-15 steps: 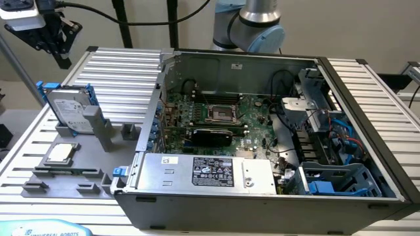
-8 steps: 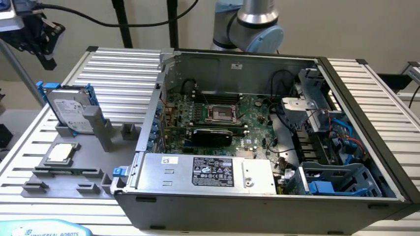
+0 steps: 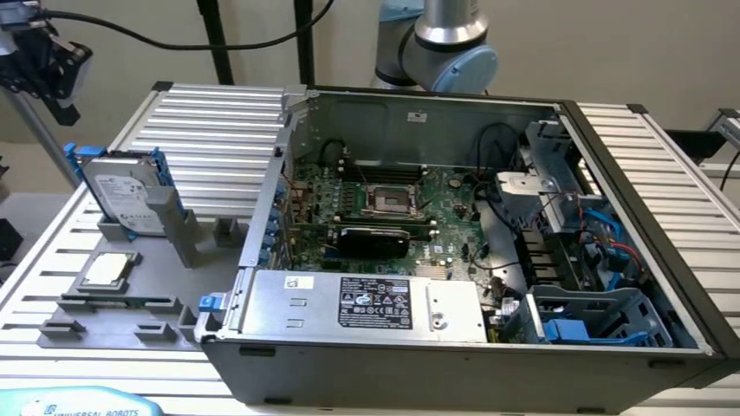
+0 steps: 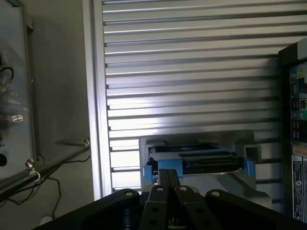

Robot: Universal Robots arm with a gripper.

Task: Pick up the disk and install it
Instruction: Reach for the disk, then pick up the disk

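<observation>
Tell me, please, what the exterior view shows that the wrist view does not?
Exterior view: the green motherboard inside the open grey metal case, the grey metal box with a black-and-white label, and a small square silver chip.
Wrist view: a black cable beside the ribbed aluminium table, and the black gripper shut.
Both: the silver-grey disk in its blue plastic frame, standing in a grey holder on the table, and the gripper apart from it.

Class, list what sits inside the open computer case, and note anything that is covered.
Inside the computer case are a green motherboard with its processor socket, a grey power supply and a blue-grey drive bay. Whatever lies beneath the power supply is covered.
</observation>
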